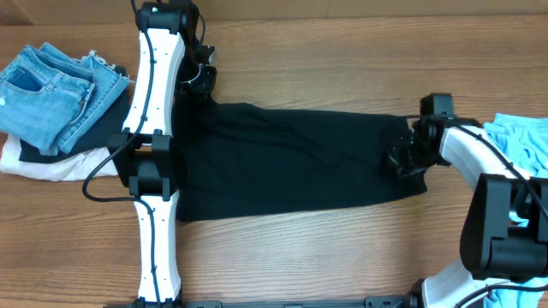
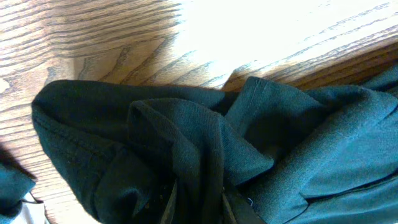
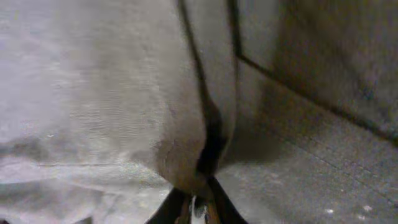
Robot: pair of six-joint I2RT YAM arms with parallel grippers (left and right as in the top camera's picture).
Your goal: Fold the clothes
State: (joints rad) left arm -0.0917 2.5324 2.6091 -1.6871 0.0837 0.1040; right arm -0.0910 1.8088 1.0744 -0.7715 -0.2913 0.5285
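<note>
"Two garments stacked at the 9 o'clock side of the table (image 1: 325, 257), what are they?"
"A frayed blue denim piece (image 1: 47, 85) lies on top and a cream-white garment (image 1: 38, 164) under it, with something dark showing between them."
"And the left gripper (image 1: 203, 79)?"
"It sits at the 10 o'clock corner of the black T-shirt (image 1: 291, 158). Its wrist view shows a bunched, hemmed edge of that fabric, with folds running down between its jaws. Whether they grip the cloth or only stand beside it, I cannot tell."
"Where does the T-shirt itself lie?"
"Across the middle of the table, stretched long from 9 to 3 o'clock. It is mostly flat, with shallow wrinkles. The left arm (image 1: 154, 103) crosses over its 9 o'clock end."
"The right gripper (image 1: 401, 161)?"
"At the shirt's 3 o'clock edge, down on the cloth. Its jaws are pressed together on a narrow ridge of the fabric, which stands up between them in the wrist view."
"Anything past it?"
"A light blue cloth (image 1: 524, 141) lies at the table's 3 o'clock edge. It is beyond the right arm (image 1: 467, 154) and apart from the T-shirt."
</note>
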